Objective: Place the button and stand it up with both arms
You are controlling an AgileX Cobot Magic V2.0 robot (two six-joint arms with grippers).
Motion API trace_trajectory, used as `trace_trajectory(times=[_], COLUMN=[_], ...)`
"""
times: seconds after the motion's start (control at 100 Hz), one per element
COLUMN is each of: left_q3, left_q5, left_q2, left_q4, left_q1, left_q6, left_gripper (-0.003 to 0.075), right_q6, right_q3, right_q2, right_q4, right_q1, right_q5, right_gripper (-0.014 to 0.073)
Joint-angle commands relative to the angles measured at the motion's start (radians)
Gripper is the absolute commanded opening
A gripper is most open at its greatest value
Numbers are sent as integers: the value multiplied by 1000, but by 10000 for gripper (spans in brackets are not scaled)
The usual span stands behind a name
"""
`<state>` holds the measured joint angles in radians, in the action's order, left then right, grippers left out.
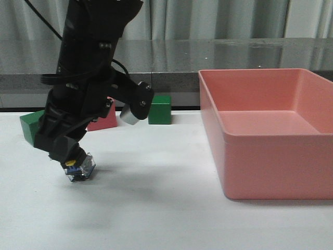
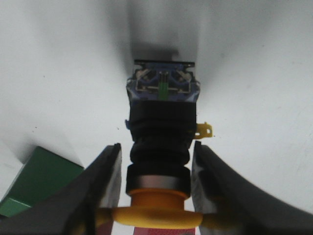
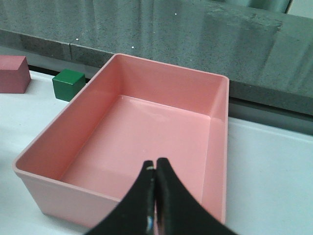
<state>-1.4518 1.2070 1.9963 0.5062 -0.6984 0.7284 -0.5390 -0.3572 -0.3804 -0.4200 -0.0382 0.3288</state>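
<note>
My left gripper [image 1: 69, 158] is shut on the button [image 1: 80, 169] and holds it tilted, low over the white table at the front left. I cannot tell whether its clear bluish base touches the table. In the left wrist view the yellow cap sits between the fingers of the left gripper [image 2: 155, 146]. The black body and bluish base of the button [image 2: 161, 122] stick out beyond the fingertips. My right gripper [image 3: 155, 164] is shut and empty above the near part of the pink bin [image 3: 63, 186]. It does not show in the front view.
The big pink bin [image 1: 260, 156] fills the right half of the table. Behind the left arm lie a green block [image 1: 159, 109], a red block [image 1: 102, 121] and another green block [image 1: 30, 126], which also shows in the left wrist view [image 2: 39, 178].
</note>
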Motion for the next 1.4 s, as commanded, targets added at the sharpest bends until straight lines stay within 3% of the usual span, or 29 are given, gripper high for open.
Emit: trace_trajectory(times=[0.0, 0.08, 0.17, 0.56, 0.76, 1.03, 1.14, 1.32, 1.39], left_q3=[-21, -21, -21, -21, -19, 61, 59, 59, 59], left_q5=[69, 69, 69, 69, 71, 71, 69, 51, 27], left_q2=[-52, -52, -52, -82, -156, -306, -383, -535, -592], left_q4=[22, 22, 22, 6, -95, -94, -121, -202, -247], left_q1=[1, 1, 1, 3, 33, 92, 115, 194, 240], left_q6=[-1, -1, -1, -1, -1, -6, -82, -167, -232], left_gripper=[302, 398, 433, 433, 433, 424, 321, -19, -20], right_q6=[-2, -2, -2, -2, -2, -2, -2, -2, -2], right_q3=[-26, -26, -26, -26, -26, -26, -26, -26, -26], right_q2=[-1, -1, -1, -1, -1, -1, -1, -1, -1], right_q4=[-16, -16, -16, -16, -16, -16, -16, -16, -16], right_q1=[1, 1, 1, 1, 1, 1, 1, 1, 1], right_q5=[-60, -60, -60, -60, -60, -61, -61, -61, -60], right_gripper=[-62, -62, -62, -62, -62, -62, -62, -62, -62])
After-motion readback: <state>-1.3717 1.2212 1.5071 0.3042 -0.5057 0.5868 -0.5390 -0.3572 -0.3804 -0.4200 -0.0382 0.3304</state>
